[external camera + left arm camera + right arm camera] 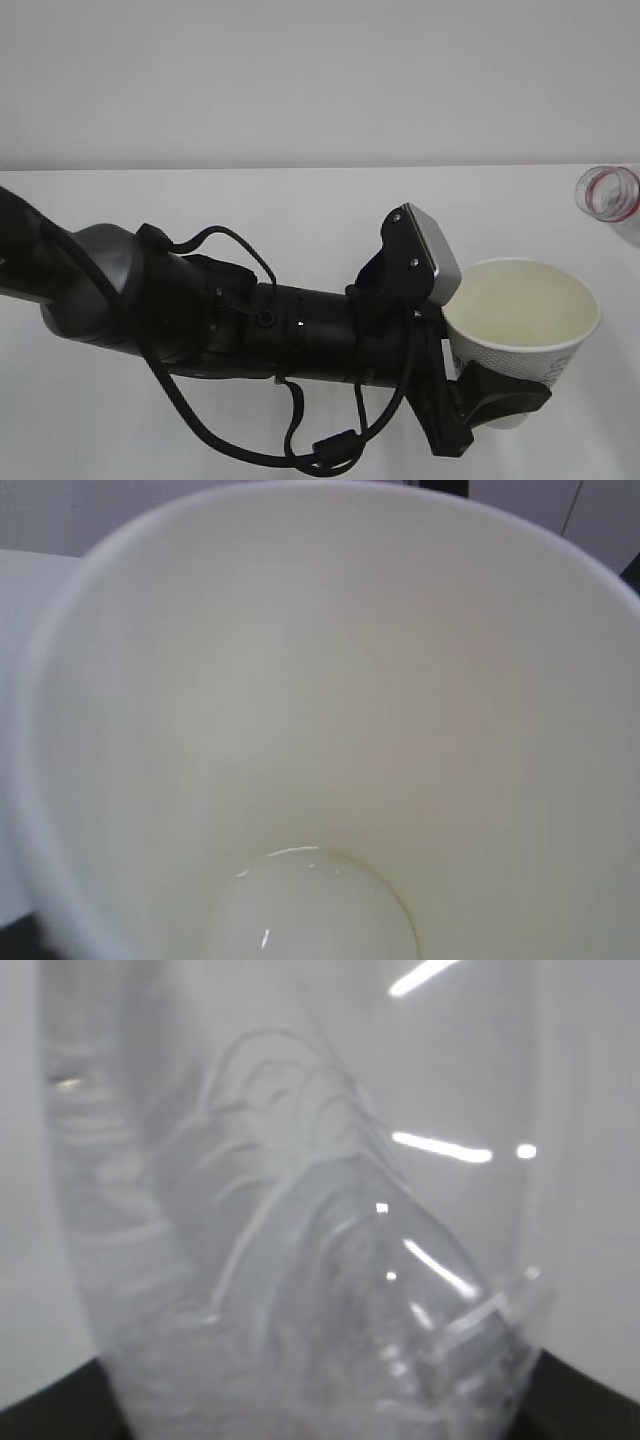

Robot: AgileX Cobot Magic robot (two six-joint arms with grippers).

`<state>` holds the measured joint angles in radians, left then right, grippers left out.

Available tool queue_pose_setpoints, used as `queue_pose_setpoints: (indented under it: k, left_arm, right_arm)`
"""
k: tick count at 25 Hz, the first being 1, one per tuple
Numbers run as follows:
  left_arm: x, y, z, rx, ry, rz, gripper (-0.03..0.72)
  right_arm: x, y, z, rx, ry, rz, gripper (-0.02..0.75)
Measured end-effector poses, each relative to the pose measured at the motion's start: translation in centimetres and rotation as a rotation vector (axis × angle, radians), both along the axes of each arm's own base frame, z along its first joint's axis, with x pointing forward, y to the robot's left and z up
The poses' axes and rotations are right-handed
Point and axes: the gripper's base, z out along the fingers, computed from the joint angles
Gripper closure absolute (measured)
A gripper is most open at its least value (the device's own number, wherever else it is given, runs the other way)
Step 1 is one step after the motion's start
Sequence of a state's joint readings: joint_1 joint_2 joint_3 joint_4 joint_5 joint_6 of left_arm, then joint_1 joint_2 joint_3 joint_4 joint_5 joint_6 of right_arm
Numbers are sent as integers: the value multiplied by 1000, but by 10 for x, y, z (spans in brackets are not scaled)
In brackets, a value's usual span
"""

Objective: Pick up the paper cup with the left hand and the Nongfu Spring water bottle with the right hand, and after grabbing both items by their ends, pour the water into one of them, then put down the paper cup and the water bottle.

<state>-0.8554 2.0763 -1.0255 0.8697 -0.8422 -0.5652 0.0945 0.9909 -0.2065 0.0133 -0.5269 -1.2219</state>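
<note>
The bulky black left hand (pixel 500 400), with looping cables and a light grey square block, reaches in low from the left, its jaws closed around the lower body of the small white paper cup (pixel 525 320). The cup is held upright above the tabletop, near the picture's right edge. A little clear water (pixel 310 910) pools at its cream bottom. Further back, at the right edge, the open red-ringed neck of the clear ribbed plastic Nongfu Spring water bottle (pixel 608 193) leans in above the cup. The right hand's camera shows the bottle's ribbed wall, close up, held between the dark jaws.
</note>
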Motion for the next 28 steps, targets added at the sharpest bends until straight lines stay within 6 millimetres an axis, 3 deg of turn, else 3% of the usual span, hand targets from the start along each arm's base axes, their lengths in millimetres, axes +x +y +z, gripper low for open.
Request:
queue_pose_setpoints:
  k: [28]
  left_arm:
    - [0, 0, 0, 0, 0, 0, 174]
  right_arm:
    - [0, 2, 2, -167, -38, 52, 286]
